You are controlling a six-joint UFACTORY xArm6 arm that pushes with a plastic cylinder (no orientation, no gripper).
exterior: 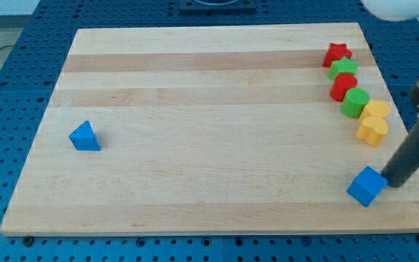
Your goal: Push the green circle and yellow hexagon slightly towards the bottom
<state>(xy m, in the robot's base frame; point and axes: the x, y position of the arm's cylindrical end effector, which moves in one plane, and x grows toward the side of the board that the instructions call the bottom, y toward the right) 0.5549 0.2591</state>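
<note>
My tip rests on the tabletop near its lower right corner, just right of the blue cube and seemingly touching it. I have no hand, so nothing is grasped. The green circle sits well above my tip, slightly to its left, and the yellow hexagon touches it just to the right. Closer to me lies a yellow heart. Beyond are a red circle, green star and red star. A blue triangle lies far left.

my tip — beside blue cube
</note>
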